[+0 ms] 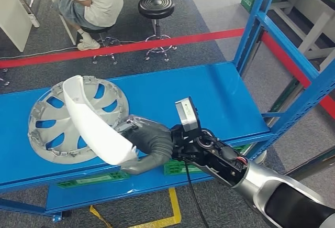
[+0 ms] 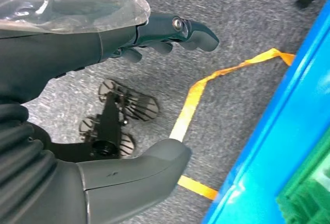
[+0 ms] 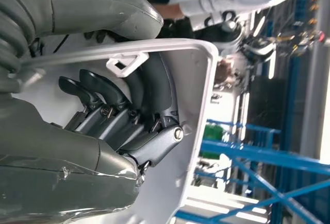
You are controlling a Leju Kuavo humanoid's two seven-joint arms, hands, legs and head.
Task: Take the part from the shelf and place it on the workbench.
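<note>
A curved white plastic part (image 1: pixel 95 126) hangs over the blue shelf (image 1: pixel 189 91), held at its near end by my right hand (image 1: pixel 152 147). In the right wrist view the hand's dark fingers (image 3: pixel 116 105) curl inside the white part (image 3: pixel 194 95) and the thumb lies along its outer edge. The part overlaps a silver hubcap (image 1: pixel 51 120) that lies flat on the shelf's left side. My left hand (image 2: pixel 116 105) hangs beside the shelf's blue edge (image 2: pixel 272 147), above the grey carpet, thumb and fingers apart with nothing between them.
A blue shelf frame (image 1: pixel 276 39) rises at the right. Behind the shelf runs a red barrier tape (image 1: pixel 158 43), with a black stool (image 1: pixel 156 8) and a seated person (image 1: pixel 92 2) beyond. Green crates (image 1: pixel 95 180) sit under the shelf's top. Yellow tape (image 2: pixel 194 100) marks the carpet.
</note>
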